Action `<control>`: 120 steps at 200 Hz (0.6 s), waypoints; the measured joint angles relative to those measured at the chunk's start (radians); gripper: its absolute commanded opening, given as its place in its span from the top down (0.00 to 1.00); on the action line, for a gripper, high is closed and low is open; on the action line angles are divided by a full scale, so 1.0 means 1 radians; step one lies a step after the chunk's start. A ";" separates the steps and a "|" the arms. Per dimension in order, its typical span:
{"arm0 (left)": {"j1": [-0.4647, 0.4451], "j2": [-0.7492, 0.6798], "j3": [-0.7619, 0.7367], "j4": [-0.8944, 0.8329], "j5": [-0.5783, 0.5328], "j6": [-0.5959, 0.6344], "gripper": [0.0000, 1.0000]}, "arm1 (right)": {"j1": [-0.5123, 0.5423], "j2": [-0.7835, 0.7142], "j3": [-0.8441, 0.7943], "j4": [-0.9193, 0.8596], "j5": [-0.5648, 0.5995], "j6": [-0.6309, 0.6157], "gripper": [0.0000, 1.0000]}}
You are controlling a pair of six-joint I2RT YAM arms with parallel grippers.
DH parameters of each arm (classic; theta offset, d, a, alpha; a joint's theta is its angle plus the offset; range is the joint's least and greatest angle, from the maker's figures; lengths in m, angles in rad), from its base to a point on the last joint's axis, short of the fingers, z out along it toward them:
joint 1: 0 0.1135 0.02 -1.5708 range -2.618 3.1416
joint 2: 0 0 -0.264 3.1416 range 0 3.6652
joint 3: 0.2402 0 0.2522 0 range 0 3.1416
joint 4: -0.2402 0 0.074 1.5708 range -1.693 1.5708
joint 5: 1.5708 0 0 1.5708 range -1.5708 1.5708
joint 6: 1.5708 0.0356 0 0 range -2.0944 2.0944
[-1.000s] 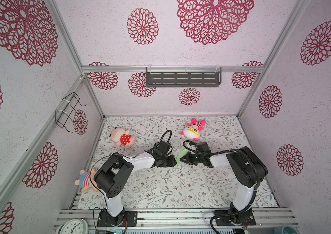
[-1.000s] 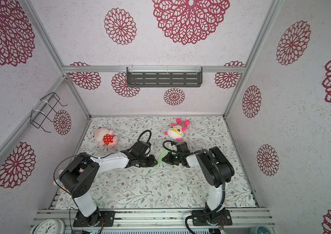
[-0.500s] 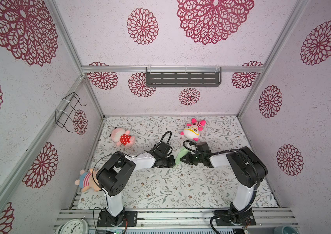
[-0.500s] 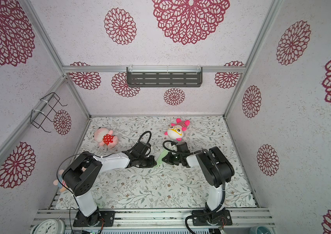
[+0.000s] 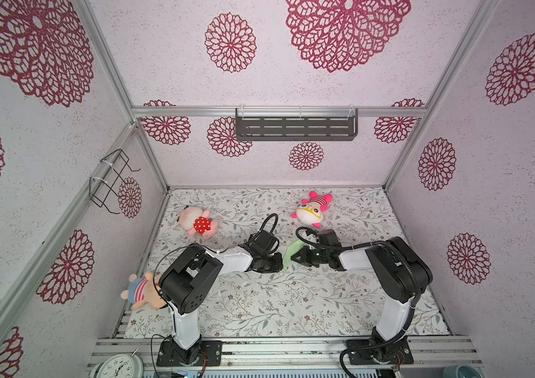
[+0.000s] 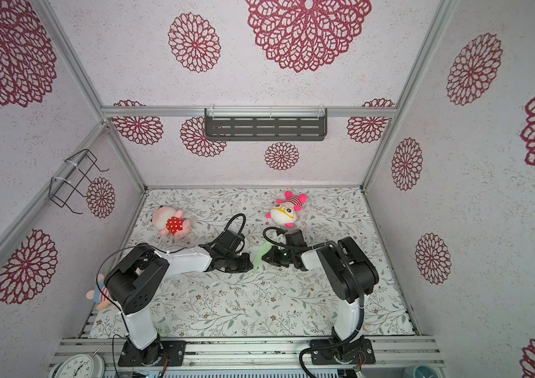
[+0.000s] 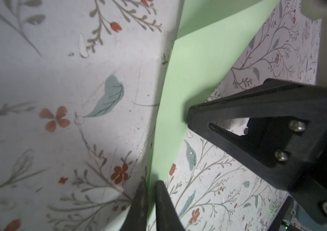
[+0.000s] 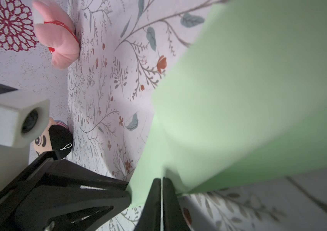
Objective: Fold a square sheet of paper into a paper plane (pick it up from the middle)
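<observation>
Paper plane: I am looking at a pale mint-green paper plane, a narrow tapering fold, being held between the two grippers near the middle of the tabletop. Both top views are showing the paper plane.
Left gripper: the left gripper is reaching in from the left, and its fingers are pinching the narrow end of the paper plane between them.
Right gripper: the right gripper is facing it from the right, its fingers pressing tight together on the paper's edge, partway along.
Contact: I am not able to tell whether the paper plane is touching the tabletop.
Pink plush: a pink plush in a red dotted dress is lying toward the back left, well apart from the paper.
White plush: a white plush with yellow glasses is lying behind the right gripper, near it.
Striped plush: a striped plush is lying at the left edge, beside the left arm.
</observation>
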 measured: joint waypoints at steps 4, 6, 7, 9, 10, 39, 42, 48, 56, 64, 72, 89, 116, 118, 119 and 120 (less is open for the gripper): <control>-0.002 0.001 0.002 -0.003 -0.001 0.002 0.87 | 0.000 0.000 0.000 0.000 0.000 0.000 0.90; -0.002 0.001 0.003 -0.004 -0.002 0.002 0.87 | 0.000 0.000 0.000 0.000 0.000 0.000 0.90; -0.002 0.001 0.004 -0.005 -0.002 0.003 0.87 | 0.000 0.000 0.000 0.000 -0.001 0.000 0.90; -0.002 0.002 0.005 -0.006 -0.003 0.003 0.87 | 0.000 0.000 0.000 0.000 -0.001 0.000 0.90; -0.003 0.002 0.006 -0.007 -0.003 0.003 0.87 | 0.000 0.000 0.000 0.001 -0.001 0.000 0.90; -0.013 0.008 0.030 -0.046 -0.030 0.018 0.86 | 0.000 0.000 0.000 0.001 -0.002 0.000 0.90; -0.014 0.009 0.034 -0.051 -0.031 0.019 0.86 | 0.000 0.000 0.000 0.001 -0.001 0.000 0.90; -0.017 0.010 0.041 -0.065 -0.041 0.024 0.86 | 0.000 0.000 0.000 0.001 -0.002 0.000 0.90; -0.021 0.012 0.052 -0.082 -0.053 0.030 0.85 | 0.000 0.000 0.000 0.001 -0.002 0.000 0.90; -0.024 0.012 0.063 -0.105 -0.065 0.037 0.83 | 0.000 0.000 0.000 0.001 -0.002 0.000 0.90; -0.028 0.011 0.074 -0.128 -0.075 0.045 0.82 | 0.000 0.000 0.000 0.001 -0.002 0.000 0.90; -0.031 0.000 0.088 -0.162 -0.097 0.050 0.76 | 0.000 0.000 0.000 0.001 -0.002 0.000 0.90; -0.035 -0.071 0.094 -0.192 -0.158 0.053 0.76 | 0.000 0.000 0.000 0.001 -0.002 0.000 0.90; -0.036 -0.078 0.095 -0.191 -0.161 0.052 0.76 | 0.000 0.000 0.000 0.002 -0.002 0.000 0.90; -0.036 -0.079 0.095 -0.191 -0.162 0.052 0.76 | 0.000 0.000 0.000 0.001 -0.002 0.000 0.90; -0.037 -0.083 0.096 -0.190 -0.166 0.053 0.77 | 0.000 0.000 0.000 0.002 -0.002 0.000 0.90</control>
